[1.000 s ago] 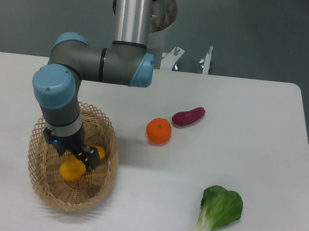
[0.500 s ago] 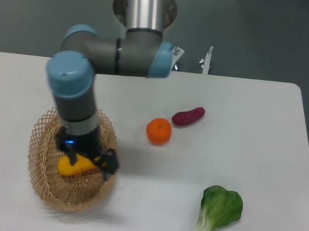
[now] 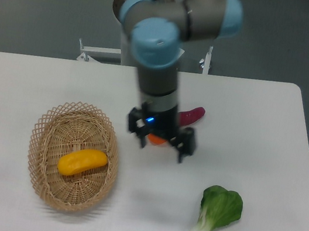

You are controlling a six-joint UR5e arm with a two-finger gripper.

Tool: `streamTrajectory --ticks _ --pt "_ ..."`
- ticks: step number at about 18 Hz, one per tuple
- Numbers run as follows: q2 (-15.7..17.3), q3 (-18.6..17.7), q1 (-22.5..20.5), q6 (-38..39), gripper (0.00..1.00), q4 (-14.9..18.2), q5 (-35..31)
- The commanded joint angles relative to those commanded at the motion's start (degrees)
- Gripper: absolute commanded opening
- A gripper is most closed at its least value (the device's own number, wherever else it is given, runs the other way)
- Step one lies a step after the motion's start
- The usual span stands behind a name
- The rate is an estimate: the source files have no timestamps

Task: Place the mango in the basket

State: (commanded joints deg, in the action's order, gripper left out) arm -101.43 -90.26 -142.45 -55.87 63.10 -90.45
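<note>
The mango [image 3: 81, 162], a smooth elongated yellow-orange fruit, lies inside the oval tan wicker basket [image 3: 44, 136] at the left of the table. My gripper [image 3: 161, 140] is open and empty, well to the right of the basket, hanging over the round orange [image 3: 158, 141], which it mostly hides. Nothing is between its fingers.
A purple sweet potato [image 3: 192, 115] lies just behind the gripper, partly hidden by the arm. A green bok choy [image 3: 215, 213] lies at the front right. The table's front edge runs near the bok choy.
The gripper has left the mango in the basket, risen out of it, and swung right across the table to above the orange.
</note>
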Motion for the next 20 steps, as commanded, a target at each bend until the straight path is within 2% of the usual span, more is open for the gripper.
streamTrajectory --ticks 3,5,20 --pt "1.41 -0.17 -3.70 -7.21 1.00 2.90 0.80" --pt "1.50 -0.09 -5.46 -11.70 1.00 3.70 0.89" --pt "1.94 0.00 -7.22 -12.25 1.00 3.70 1.50"
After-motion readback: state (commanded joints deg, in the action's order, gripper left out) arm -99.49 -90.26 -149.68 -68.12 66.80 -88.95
